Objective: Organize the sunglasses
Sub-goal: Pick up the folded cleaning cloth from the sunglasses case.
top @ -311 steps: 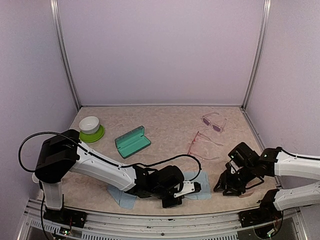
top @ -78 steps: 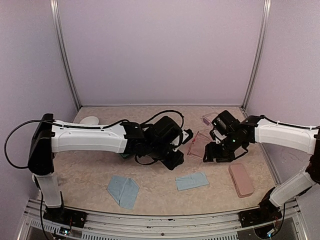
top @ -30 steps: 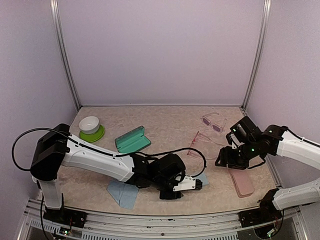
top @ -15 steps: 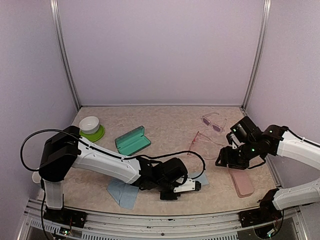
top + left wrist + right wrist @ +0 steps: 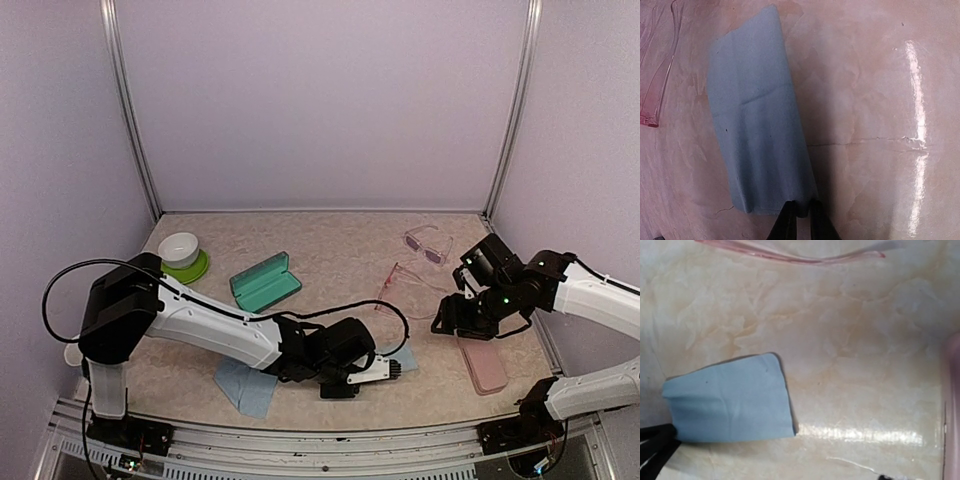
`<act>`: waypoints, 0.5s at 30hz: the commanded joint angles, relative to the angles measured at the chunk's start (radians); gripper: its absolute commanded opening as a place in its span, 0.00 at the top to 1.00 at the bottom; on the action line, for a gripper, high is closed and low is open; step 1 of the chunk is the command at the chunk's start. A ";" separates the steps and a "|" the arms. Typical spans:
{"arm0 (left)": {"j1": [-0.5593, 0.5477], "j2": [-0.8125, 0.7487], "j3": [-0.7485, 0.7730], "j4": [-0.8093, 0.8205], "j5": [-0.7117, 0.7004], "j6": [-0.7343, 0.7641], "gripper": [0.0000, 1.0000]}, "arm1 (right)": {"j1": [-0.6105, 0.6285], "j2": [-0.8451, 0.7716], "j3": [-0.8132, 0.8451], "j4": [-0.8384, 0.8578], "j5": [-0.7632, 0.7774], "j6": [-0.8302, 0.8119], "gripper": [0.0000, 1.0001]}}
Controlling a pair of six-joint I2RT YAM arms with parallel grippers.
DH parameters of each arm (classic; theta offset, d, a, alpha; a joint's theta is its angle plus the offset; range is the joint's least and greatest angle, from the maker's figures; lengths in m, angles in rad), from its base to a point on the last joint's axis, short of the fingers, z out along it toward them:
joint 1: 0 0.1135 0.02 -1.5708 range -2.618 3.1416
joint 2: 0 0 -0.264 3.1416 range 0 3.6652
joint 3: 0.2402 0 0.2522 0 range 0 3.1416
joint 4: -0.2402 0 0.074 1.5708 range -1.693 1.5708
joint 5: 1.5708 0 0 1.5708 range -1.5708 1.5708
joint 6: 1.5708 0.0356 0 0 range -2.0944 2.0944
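The pink-red sunglasses [image 5: 405, 290] lie open on the table right of centre; one of their arms shows in the left wrist view [image 5: 660, 75] and the right wrist view [image 5: 790, 257]. The pale clear-framed sunglasses [image 5: 428, 243] lie behind them. My left gripper [image 5: 395, 368] is low at the front, shut on the near edge of a light-blue cloth [image 5: 755, 130]; its fingertips [image 5: 790, 220] pinch that edge. My right gripper [image 5: 448, 322] hovers just right of the pink-red pair, empty, jaws apart; its fingers barely show in its own view.
A pink case [image 5: 483, 365] lies closed at the front right, also seen at the edge of the right wrist view [image 5: 952, 405]. A teal case [image 5: 265, 282] lies left of centre. A white bowl on a green plate [image 5: 180, 255] sits back left. A second cloth [image 5: 245, 385] lies front left.
Since 2.6 s ago both arms left the pink-red sunglasses: the left came down to the front cloth, the right drew back right. In the last second hardly anything moved.
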 commanded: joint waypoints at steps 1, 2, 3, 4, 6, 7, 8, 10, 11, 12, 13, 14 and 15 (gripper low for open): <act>-0.023 0.032 -0.018 0.029 -0.024 0.018 0.90 | -0.009 0.002 -0.005 -0.012 -0.005 0.015 0.34; -0.027 0.034 -0.018 0.029 -0.024 0.018 0.93 | -0.009 0.004 -0.005 -0.012 -0.007 0.021 0.34; -0.031 0.034 -0.019 0.028 -0.026 0.015 0.95 | -0.009 0.006 -0.004 -0.013 -0.010 0.026 0.34; -0.037 0.033 -0.022 0.027 -0.026 0.013 0.96 | -0.010 0.009 -0.002 -0.013 -0.012 0.032 0.34; -0.047 0.026 -0.030 0.026 -0.027 0.004 0.97 | -0.011 0.018 0.001 -0.017 -0.014 0.048 0.34; -0.052 0.022 -0.034 0.027 -0.030 -0.001 0.98 | -0.012 0.024 0.004 -0.018 -0.019 0.055 0.35; -0.055 0.018 -0.038 0.025 -0.034 -0.011 1.00 | -0.015 0.031 0.003 -0.018 -0.023 0.065 0.34; -0.059 0.016 -0.039 0.018 -0.044 -0.036 1.00 | -0.023 0.042 -0.005 -0.013 -0.042 0.088 0.34; -0.062 0.015 -0.039 0.016 -0.050 -0.051 1.00 | -0.029 0.047 -0.013 -0.005 -0.057 0.099 0.35; -0.064 0.015 -0.039 0.014 -0.051 -0.064 1.00 | -0.036 0.051 -0.027 0.010 -0.078 0.106 0.35; -0.068 0.013 -0.040 0.015 -0.052 -0.077 1.00 | -0.042 0.055 -0.041 0.029 -0.102 0.112 0.35; -0.071 0.012 -0.041 0.017 -0.054 -0.086 1.00 | -0.049 0.058 -0.058 0.054 -0.132 0.117 0.35; -0.073 0.011 -0.039 0.017 -0.056 -0.096 1.00 | -0.054 0.062 -0.077 0.079 -0.158 0.119 0.36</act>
